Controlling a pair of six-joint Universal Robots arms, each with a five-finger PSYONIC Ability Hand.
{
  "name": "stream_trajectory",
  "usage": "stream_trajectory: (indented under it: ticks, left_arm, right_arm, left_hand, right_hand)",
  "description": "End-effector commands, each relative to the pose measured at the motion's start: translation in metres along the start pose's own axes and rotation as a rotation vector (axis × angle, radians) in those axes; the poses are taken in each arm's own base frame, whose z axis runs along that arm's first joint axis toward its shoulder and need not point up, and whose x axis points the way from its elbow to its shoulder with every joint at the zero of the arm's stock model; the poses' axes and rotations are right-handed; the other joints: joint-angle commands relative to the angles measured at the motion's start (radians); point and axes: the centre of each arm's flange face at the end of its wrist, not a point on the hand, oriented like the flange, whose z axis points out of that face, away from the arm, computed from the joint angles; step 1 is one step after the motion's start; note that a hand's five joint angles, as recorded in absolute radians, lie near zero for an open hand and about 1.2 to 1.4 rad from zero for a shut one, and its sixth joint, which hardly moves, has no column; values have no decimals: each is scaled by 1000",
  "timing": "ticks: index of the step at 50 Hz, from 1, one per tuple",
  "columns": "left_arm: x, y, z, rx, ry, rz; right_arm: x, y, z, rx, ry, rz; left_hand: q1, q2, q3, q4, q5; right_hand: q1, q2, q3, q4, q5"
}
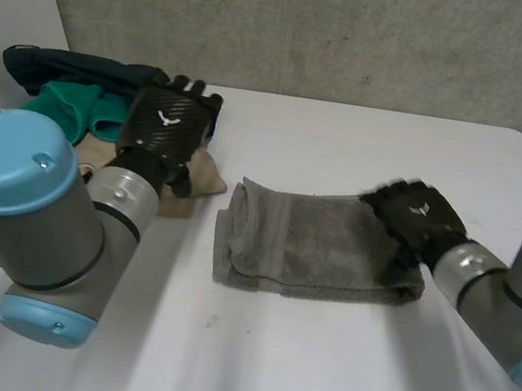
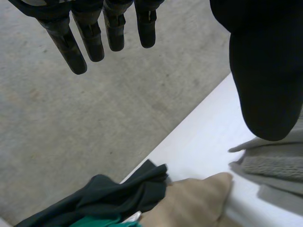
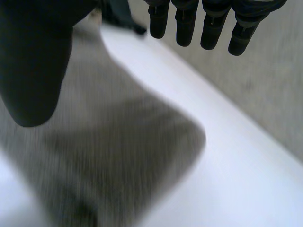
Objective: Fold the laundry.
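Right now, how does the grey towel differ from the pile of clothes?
The grey towel is one piece, folded flat; the pile of clothes is several pieces, dark, green and beige, crumpled together. The towel lies mid-table by the right hand; the pile sits at the far corner by the left hand. Both rest on the white table.

Lab-like test space — bare concrete wall (image 1: 364, 34), plain white table (image 1: 315, 361), robot arms (image 1: 33, 211)

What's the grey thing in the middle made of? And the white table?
The grey towel looks like soft terry cloth: fuzzy and matte, with a flatter woven band. The table looks hard and smooth, maybe plastic or painted board; its plain white top leaves that open.
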Motion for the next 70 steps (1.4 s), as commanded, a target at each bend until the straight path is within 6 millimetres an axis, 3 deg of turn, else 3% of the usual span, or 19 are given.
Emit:
stream_trajectory:
  ticks: [1,4,7,10,13,15,16,18,20,25,27,28,29,33,39,45,52,60,70]
  left_arm:
    - [14,2,-3,-6,38,2]
    - [15,6,-5,-17,42,2]
    - [14,7,-7,-24,42,5]
    - [11,6,-8,-22,36,4]
    - [6,-1,-10,-6,18,1]
    - [2,-5,-11,2,8,-1]
    - [0,-6,-11,4,4,-1]
    - [-5,-5,-13,-3,-7,0]
    - [-7,-4,-14,-8,-13,1]
    - [-7,1,-16,-27,-11,2]
    - [-7,2,-16,-28,-12,2]
    - [-8,2,-15,-29,-14,2]
    - [-9,1,-14,-21,-19,1]
    - [-9,-11,-9,19,-25,-22]
    - [-12,-43,5,115,-39,-130]
    - [23,-52,11,113,60,-246]
    - [83,-13,9,-100,205,-249]
    - [92,41,10,-306,125,-216]
    - [92,75,1,-441,138,-162]
  right_arm:
    - [18,54,6,-193,30,-147]
    - [25,55,10,-203,78,-180]
    - [38,45,18,-161,172,-225]
    - [27,23,21,-71,194,-289]
    - [-15,-25,16,116,138,-361]
    - [-37,-41,12,190,94,-383]
    - [-66,-53,7,272,27,-411]
    - [-95,-62,0,352,-49,-439]
    - [-132,-58,-6,403,-165,-467]
    - [-177,-30,-3,383,-310,-524]
    - [-176,-29,1,370,-296,-532]
    - [-171,-32,2,356,-269,-520]
    - [-168,-33,2,346,-248,-510]
    - [-148,-54,-5,344,-181,-368]
    - [-66,-85,-14,361,-61,73]
    - [-33,-76,-14,227,-83,259]
    - [-34,-42,15,24,-165,325]
    - [-42,-20,40,-47,-217,337]
    - [-51,8,57,-117,-196,228]
  left_hand:
    - [-42,-38,-39,-33,-48]
    - [-42,-38,-39,-33,-48]
    - [-42,-38,-39,-33,-48]
    - [-42,-38,-39,-33,-48]
    - [-42,-38,-39,-33,-48]
    - [-42,-38,-39,-33,-48]
    - [-42,-38,-39,-33,-48]
    - [-42,-38,-39,-33,-48]
    - [-42,-38,-39,-33,-48]
    - [-42,-38,-39,-33,-48]
    - [-42,-38,-39,-33,-48]
    - [-42,-38,-39,-33,-48]
    - [-42,-38,-39,-33,-48]
    - [-42,-38,-39,-33,-48]
    - [-27,-24,-24,-19,-33]
    - [-19,-15,-15,-10,-24]
    - [-16,-12,-12,-7,-22]
    - [-16,-12,-12,-7,-22]
    - [-7,-3,-3,2,-13]
  right_hand:
    - [494,515,518,513,499]
    - [1121,1142,1144,1140,1126]
    - [1169,1190,1192,1187,1174]
    - [1169,1190,1192,1187,1174]
    - [1169,1190,1192,1187,1174]
    - [1169,1190,1192,1187,1174]
    - [1169,1190,1192,1187,1174]
    - [1169,1190,1192,1187,1174]
    - [1169,1190,1192,1187,1174]
    - [1169,1190,1192,1187,1174]
    - [682,704,706,701,688]
    - [2,23,26,21,7]
    - [-53,-32,-30,-35,-48]
    - [-53,-32,-30,-35,-48]
    - [-53,-32,-30,-35,-48]
    - [-53,-32,-30,-35,-48]
    - [-53,-32,-30,-35,-48]
    - [-53,-32,-30,-35,-48]
    - [109,130,133,128,114]
